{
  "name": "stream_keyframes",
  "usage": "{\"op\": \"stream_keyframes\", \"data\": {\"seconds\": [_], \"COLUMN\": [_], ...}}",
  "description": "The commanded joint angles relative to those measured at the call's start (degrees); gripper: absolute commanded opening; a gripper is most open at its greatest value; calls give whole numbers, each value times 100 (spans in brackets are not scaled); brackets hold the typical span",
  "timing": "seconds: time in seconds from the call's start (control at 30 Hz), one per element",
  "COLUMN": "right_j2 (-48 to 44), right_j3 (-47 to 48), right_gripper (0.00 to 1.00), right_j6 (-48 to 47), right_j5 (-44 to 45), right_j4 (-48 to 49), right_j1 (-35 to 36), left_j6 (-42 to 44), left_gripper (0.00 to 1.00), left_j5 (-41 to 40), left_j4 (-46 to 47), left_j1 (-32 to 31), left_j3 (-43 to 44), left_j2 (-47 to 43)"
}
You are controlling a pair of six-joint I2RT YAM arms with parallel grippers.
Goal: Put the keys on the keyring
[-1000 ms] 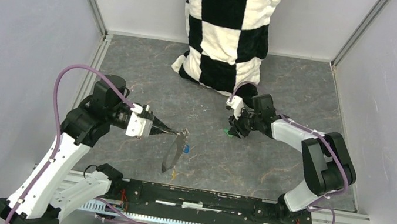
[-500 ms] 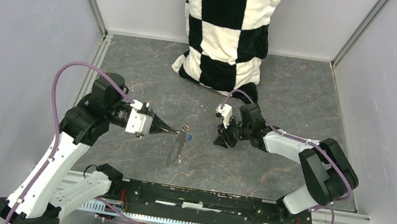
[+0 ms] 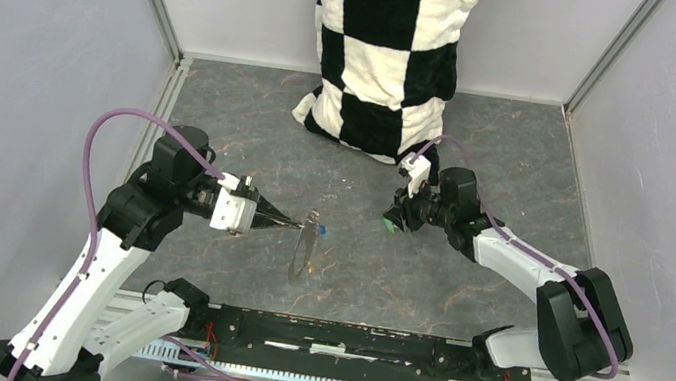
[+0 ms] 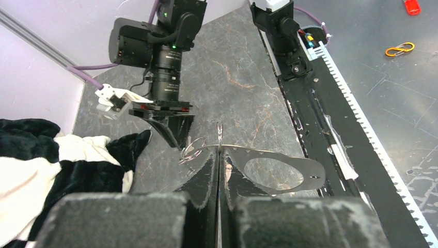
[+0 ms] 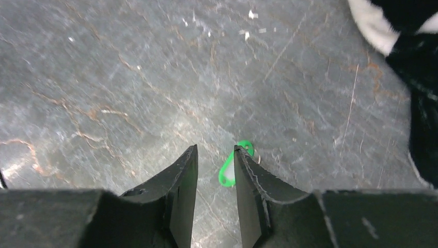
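Note:
My left gripper [image 3: 294, 226] is shut on the top edge of the keyring, a dark grey strap loop [image 3: 302, 251] that hangs below it above the table. In the left wrist view the strap [image 4: 310, 168] spreads right of my shut fingertips [image 4: 219, 155], and thin silver rings [image 4: 192, 151] hang at its left end. A blue key [image 3: 321, 232] shows beside the strap's top. The green key [image 3: 389, 226] lies on the table. My right gripper [image 5: 216, 151] is open just above the table, with the green key [image 5: 227, 170] below its fingers. The yellow key hangs at the strap's lower end.
The black-and-white checkered cloth [image 3: 386, 46] hangs at the back centre and its hem lies on the table close behind the right gripper. Grey walls close in both sides. A black rail [image 3: 342, 338] with the arm bases runs along the near edge.
My right gripper swung left toward the keyring, then back right over the green key, which stayed on the table. My left gripper shifted slightly and the strap now hangs straighter.

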Motion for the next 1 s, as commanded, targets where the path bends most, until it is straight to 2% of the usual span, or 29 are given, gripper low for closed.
{"op": "stream_keyframes", "data": {"seconds": [0.0,0.1,0.3,0.47,0.6,0.8,0.97], "right_j2": [-141,-189,-77,-27,245,440,309], "right_j3": [-417,-676,-716,-979,-817,-585,-600], "right_gripper": [39,43,45,44,44,33,15], "right_j6": [-146,-42,-74,360,349,504,523], "right_j5": [407,290,998,1701,2090,3211,3419], "right_j4": [12,353,370,997,795,476,675], "right_j1": [64,84,280,638,885,1087,1230], "left_j6": [-197,-197,-216,-236,-242,-292,-314], "left_gripper": [2,2,2,2,2,2,2], "left_j5": [116,116,121,130,94,80,47], "left_j4": [93,93,92,92,93,92,93], "left_j1": [-10,-10,-10,-10,-14,-14,-10], "left_j3": [142,142,133,115,137,166,177], "left_j2": [-45,-44,-77,-90,-113,-88,-117]}}
